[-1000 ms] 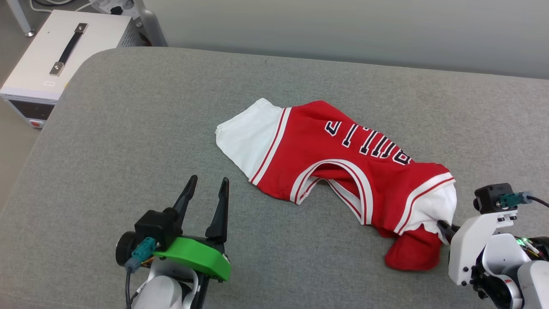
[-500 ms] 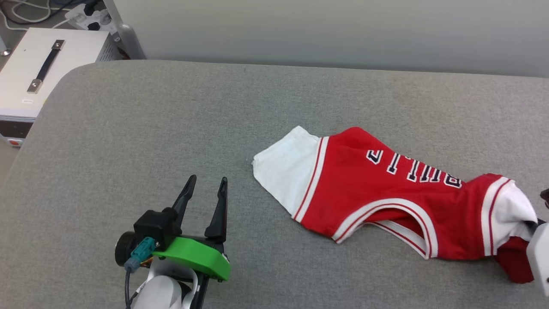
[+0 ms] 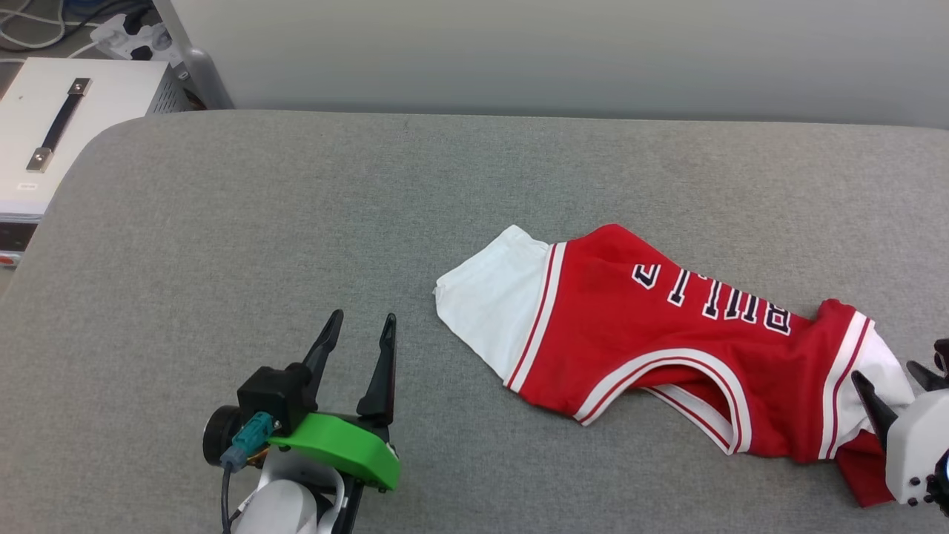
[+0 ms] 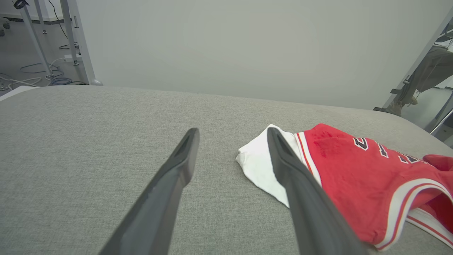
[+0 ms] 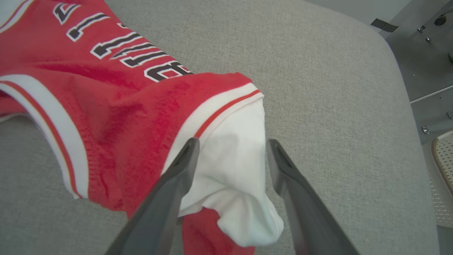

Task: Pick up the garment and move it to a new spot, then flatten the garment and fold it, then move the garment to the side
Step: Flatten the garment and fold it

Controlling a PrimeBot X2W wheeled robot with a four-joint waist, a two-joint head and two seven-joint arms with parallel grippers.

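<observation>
**Entry 1: right gripper** point(image 5: 233, 141). Standing spread, pinching nothing. Straddling the white sleeve at the right end of the garment point(image 3: 652, 334), with one dark finger running along each side of that sleeve and the cloth bunching loose between them. Touching the cloth or not: cannot tell.

**Entry 2: the garment.** Lying rumpled on the grey padded surface point(image 3: 222, 245), stretching sideways. Showing a red body in the middle and a white sleeve at each end, with black white-edged lettering facing up. Gaping toward the robot at the striped neck opening. Tucking a red fold under the sleeve between the right gripper's fingers.

**Entry 3: left gripper** point(image 3: 363, 317). Standing spread, holding nothing. Keeping well apart from the garment, off its left end, and pointing past the tip of the garment's left sleeve.

**Entry 4: white case** point(image 3: 111, 96). Sitting off the padded surface, far left of the garment and beyond it. Carrying a black strap handle point(image 3: 59, 122) on top. Closed, with the interior hidden.

**Entry 5: power strip** point(image 3: 122, 33). Lying with cables point(image 3: 30, 22) on the floor, farther back and left of the garment than the case.
</observation>
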